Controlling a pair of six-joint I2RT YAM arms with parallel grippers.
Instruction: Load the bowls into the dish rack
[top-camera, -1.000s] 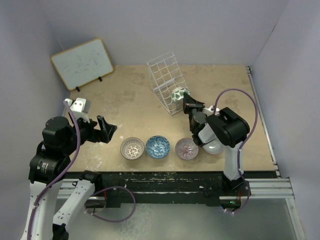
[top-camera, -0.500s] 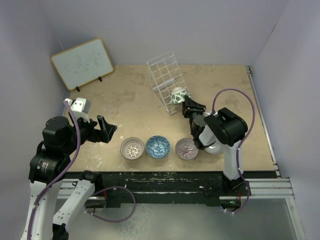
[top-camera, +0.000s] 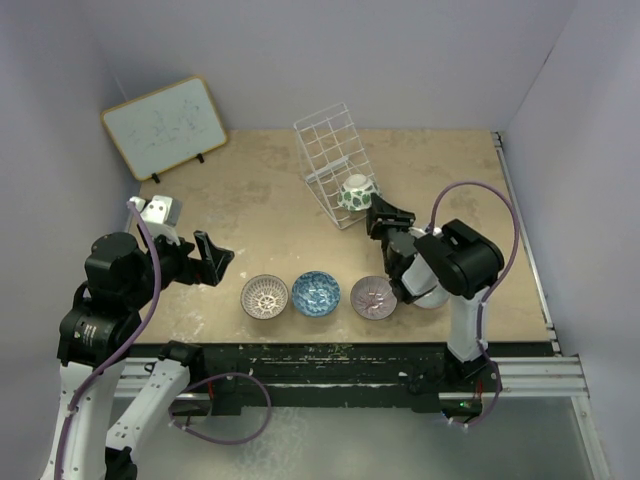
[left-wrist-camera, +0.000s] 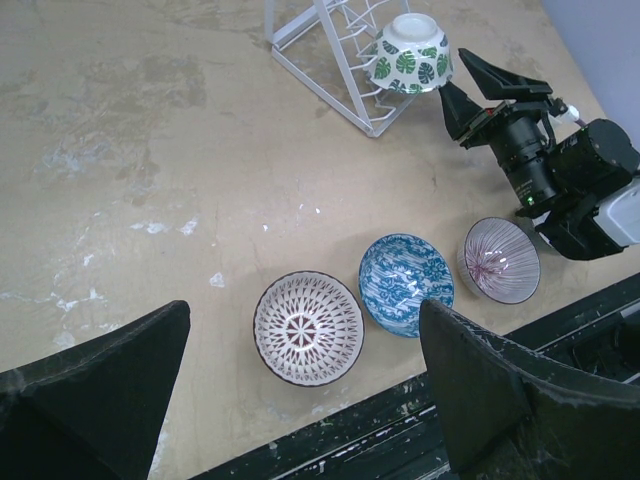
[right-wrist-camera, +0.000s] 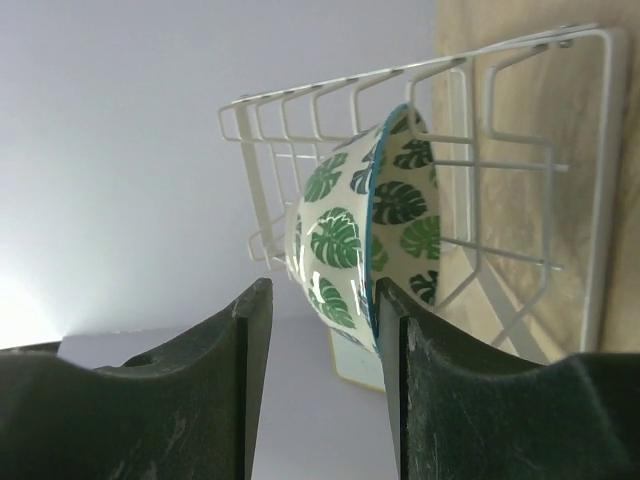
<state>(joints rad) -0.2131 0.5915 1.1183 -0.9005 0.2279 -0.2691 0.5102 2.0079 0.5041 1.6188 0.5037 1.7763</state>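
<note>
Pale lilac walls (top-camera: 400, 60) close in a mottled tan counter (top-camera: 260, 200), scuffed with white specks near its front edge.

The left arm (top-camera: 120, 270) is folded up at the near left corner with its wrist held above the counter. Its fingers (left-wrist-camera: 100, 380) are spread wide and hold nothing. The right arm (top-camera: 460, 265) bends low over the near right part of the counter and reaches toward the back. Its fingers (left-wrist-camera: 485, 85) are parted and empty, pointing at the rack on either side of the rim of the bowl there.

The dish rack (top-camera: 325, 150) stands at the middle back of the counter, and a framed whiteboard (top-camera: 165, 125) leans at the back left.

The green-and-white bowl (top-camera: 355, 190) sits upside down in the rack, among the wires.

Three bowls lie upright in a row near the front edge: the brown-and-white bowl (top-camera: 265, 296), the blue bowl (top-camera: 316, 292) and the mauve-pink bowl (top-camera: 373, 297). The pale bowl (top-camera: 430, 296) is beside them, mostly hidden under the right arm.
</note>
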